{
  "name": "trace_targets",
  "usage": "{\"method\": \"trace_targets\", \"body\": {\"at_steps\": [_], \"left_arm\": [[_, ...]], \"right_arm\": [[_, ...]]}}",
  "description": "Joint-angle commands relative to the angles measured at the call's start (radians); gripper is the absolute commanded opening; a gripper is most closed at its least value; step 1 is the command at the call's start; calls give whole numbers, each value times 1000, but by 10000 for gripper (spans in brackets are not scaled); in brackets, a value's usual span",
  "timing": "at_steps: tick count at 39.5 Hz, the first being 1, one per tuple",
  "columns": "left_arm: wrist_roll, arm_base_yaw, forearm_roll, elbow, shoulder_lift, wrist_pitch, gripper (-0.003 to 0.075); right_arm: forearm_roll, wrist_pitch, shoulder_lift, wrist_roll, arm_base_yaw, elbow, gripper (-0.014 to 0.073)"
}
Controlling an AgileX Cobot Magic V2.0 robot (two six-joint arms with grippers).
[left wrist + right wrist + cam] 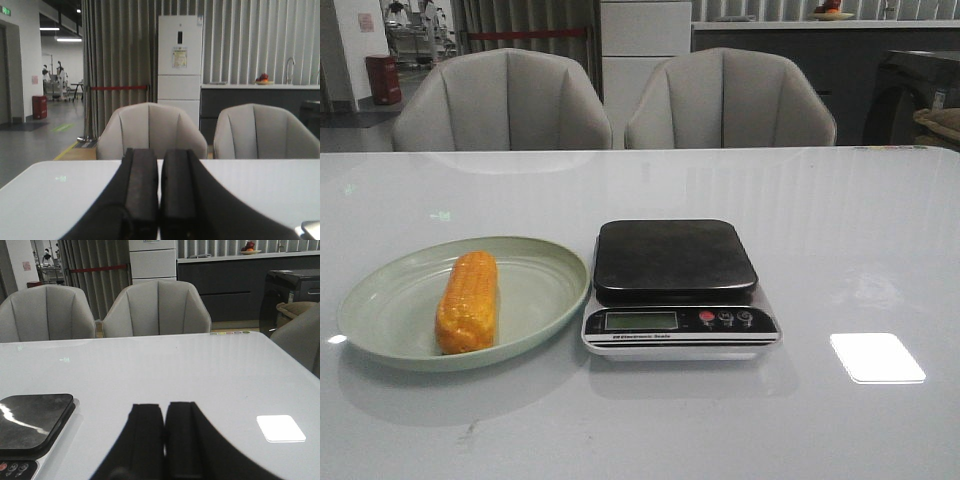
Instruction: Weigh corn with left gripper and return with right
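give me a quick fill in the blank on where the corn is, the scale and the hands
1. The corn lies in the pale green ____.
2. The platform of the scale has ____ on it.
3. The fingers of the left hand are close ____.
4. Seen from the front, the scale stands to the ____ of the plate.

Missing words: plate; nothing; together; right
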Motion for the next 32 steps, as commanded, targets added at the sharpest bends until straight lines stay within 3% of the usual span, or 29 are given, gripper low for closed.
{"method": "trace_targets", "body": {"at_steps": [1, 8, 20, 26, 32], "left_arm": [[-26, -8, -8, -9, -18, -96, 114], [-27, -16, -8, -165, 23, 63, 114], [-27, -16, -17, -449, 264, 417, 114], [-27, -16, -105, -521, 349, 614, 114], [-27, -40, -106, -518, 387, 655, 114]], "right_arm": [[-9, -77, -21, -7, -6, 11, 156], [-9, -77, -21, -7, -6, 11, 156], [-9, -77, -21, -7, -6, 11, 156], [-9, -77, -21, -7, -6, 11, 156], [-9, -77, -21, -7, -6, 11, 156]]}}
